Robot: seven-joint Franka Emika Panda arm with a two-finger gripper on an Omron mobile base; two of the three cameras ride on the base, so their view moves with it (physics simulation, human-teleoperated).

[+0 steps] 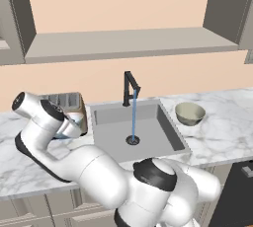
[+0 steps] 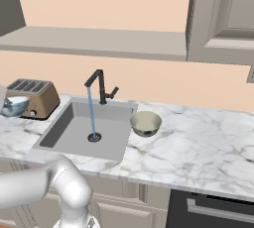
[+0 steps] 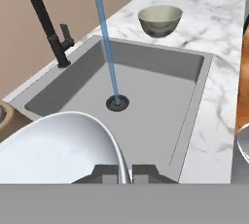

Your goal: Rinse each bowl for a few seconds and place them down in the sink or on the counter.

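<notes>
My gripper [image 3: 125, 172] is shut on the rim of the light blue bowl [image 3: 53, 145], whose white inside faces the hand camera. I hold it above the counter just left of the sink [image 3: 160, 101], beside the toaster; the bowl [image 2: 14, 106] shows at the far left edge of the right base view. Water runs in a thin blue stream [image 3: 108, 47] from the black faucet [image 3: 48, 18] down to the drain [image 3: 116, 102]. The olive-beige bowl [image 1: 190, 113] stands upright on the marble counter [image 1: 222, 122] right of the sink.
A brown toaster [image 2: 32, 97] stands on the counter left of the sink, close behind the held bowl. A wide window ledge [image 1: 128, 41] runs above the wall. A dark appliance front [image 2: 213, 212] sits below the counter at the right.
</notes>
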